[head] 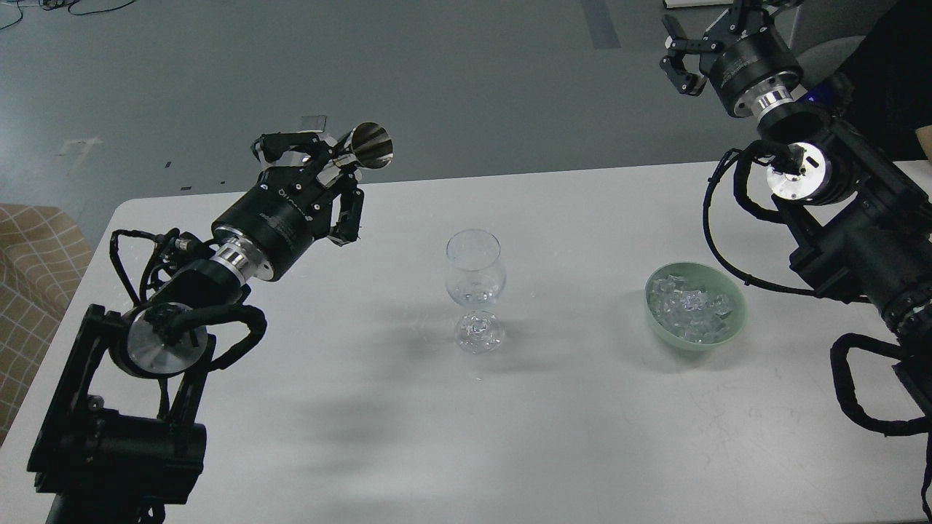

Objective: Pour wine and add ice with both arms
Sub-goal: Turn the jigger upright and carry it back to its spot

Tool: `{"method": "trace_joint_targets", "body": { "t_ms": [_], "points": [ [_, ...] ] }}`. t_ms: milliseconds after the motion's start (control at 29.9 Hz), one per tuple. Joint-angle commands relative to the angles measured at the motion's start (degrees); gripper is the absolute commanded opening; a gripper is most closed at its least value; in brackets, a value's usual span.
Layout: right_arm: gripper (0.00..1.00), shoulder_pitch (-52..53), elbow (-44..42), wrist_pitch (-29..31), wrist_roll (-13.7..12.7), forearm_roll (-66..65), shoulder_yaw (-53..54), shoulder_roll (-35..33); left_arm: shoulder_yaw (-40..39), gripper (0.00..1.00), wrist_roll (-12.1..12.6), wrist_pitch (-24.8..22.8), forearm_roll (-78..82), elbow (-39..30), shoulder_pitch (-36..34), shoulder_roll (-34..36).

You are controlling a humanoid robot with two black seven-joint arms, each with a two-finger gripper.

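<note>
A clear stemmed wine glass (475,280) stands upright near the middle of the white table (510,437). My left gripper (329,161) is shut on a shiny steel double-cone jigger (358,149), held above the table's far left part, well left of the glass, its open mouth facing up and right. A pale green bowl (735,324) at the right holds a heap of clear ice (688,307) cubes. My right gripper (692,51) is raised high at the top right, beyond the table's far edge, fingers spread and empty.
Grey floor lies beyond the table's far edge. A tan checked seat (33,269) sits at the left edge. My right arm's thick links and cable loops (859,240) hang over the table's right side.
</note>
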Motion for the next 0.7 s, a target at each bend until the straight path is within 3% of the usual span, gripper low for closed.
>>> {"method": "trace_joint_targets", "body": {
  "t_ms": [0, 200, 334, 668],
  "points": [
    [1.00, 0.15, 0.00, -0.16, 0.00, 0.00, 0.00, 0.45, -5.70, 0.00, -2.44, -1.04, -7.72, 3.84, 3.24, -0.20],
    [1.00, 0.06, 0.00, -0.43, 0.00, 0.00, -0.08, 0.54, -7.21, 0.01, -4.82, -3.67, -11.17, 11.22, 4.39, -2.84],
    [1.00, 0.06, 0.00, -0.52, 0.00, 0.00, 0.00, 0.45, -6.87, 0.08, -7.10, -5.25, -11.17, 15.97, 4.74, -3.10],
    [1.00, 0.06, 0.00, -0.52, 0.00, 0.00, -0.08, 0.37, -6.16, 0.20, -9.30, -9.21, -10.20, 25.91, 4.83, -5.48]
  ]
}}
